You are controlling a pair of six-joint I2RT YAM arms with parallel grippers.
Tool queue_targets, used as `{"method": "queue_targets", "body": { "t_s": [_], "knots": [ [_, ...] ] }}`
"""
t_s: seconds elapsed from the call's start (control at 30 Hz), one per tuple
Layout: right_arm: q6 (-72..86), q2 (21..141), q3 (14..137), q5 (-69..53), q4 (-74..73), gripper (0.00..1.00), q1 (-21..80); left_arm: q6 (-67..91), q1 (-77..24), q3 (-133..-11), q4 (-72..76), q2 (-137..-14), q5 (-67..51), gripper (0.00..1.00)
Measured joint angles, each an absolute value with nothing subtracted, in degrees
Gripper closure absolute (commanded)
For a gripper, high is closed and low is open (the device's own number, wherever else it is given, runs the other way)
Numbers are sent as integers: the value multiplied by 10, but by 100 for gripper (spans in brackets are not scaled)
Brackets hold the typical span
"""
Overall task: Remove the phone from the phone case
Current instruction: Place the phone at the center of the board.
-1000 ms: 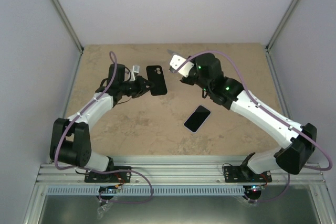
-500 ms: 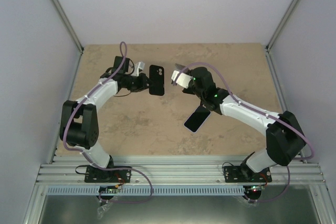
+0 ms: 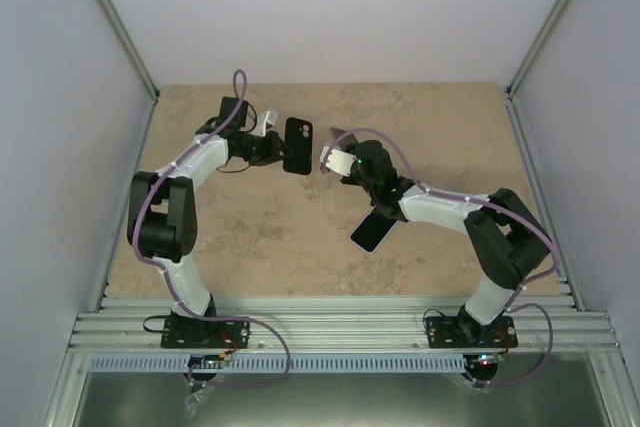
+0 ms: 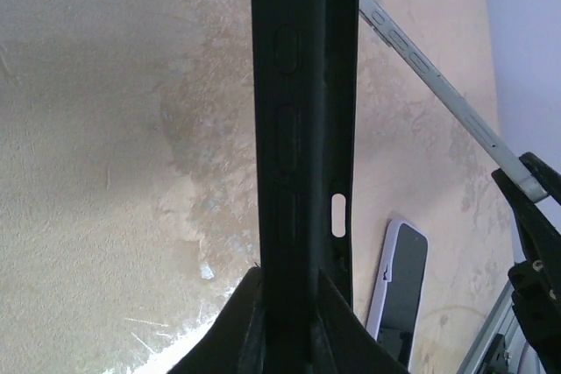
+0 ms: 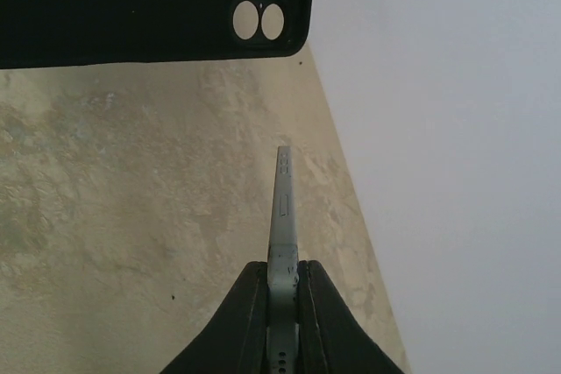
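My left gripper [image 3: 274, 147] is shut on the left long edge of a black phone case [image 3: 297, 145], which it holds above the far middle of the table. The table shows through the camera holes of the case [image 5: 131, 6], so it looks empty. In the left wrist view the case [image 4: 302, 129] stands edge-on between the left gripper's [image 4: 285, 285] jaws. Just right of it, my right gripper [image 3: 334, 150] is shut on a thin silver phone [image 3: 337, 135]. That phone [image 5: 282, 208] sticks out edge-on from the right gripper [image 5: 282, 273], apart from the case.
A second phone [image 3: 375, 230] with a dark screen and a white rim lies flat on the beige table [image 3: 250, 237], under the right forearm; it also shows in the left wrist view [image 4: 399, 291]. Grey walls enclose the table on the left, far and right sides.
Both arms have folded their elbows outwards. The right gripper lowered the silver phone, close to the case. The left gripper lowered and turned the case slightly. Both grips stayed shut.
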State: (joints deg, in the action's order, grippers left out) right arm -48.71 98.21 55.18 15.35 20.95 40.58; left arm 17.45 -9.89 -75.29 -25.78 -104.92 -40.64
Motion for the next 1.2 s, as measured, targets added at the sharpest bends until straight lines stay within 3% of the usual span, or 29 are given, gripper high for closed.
{"method": "queue_targets", "body": {
  "t_s": [0.73, 1.2],
  "knots": [
    [-530, 1112, 512, 229, 372, 97, 434, 185, -91, -782, -240, -1140, -443, 100],
    [-543, 1146, 490, 249, 422, 67, 465, 200, -91, -782, -224, -1150, -447, 100]
  ]
}}
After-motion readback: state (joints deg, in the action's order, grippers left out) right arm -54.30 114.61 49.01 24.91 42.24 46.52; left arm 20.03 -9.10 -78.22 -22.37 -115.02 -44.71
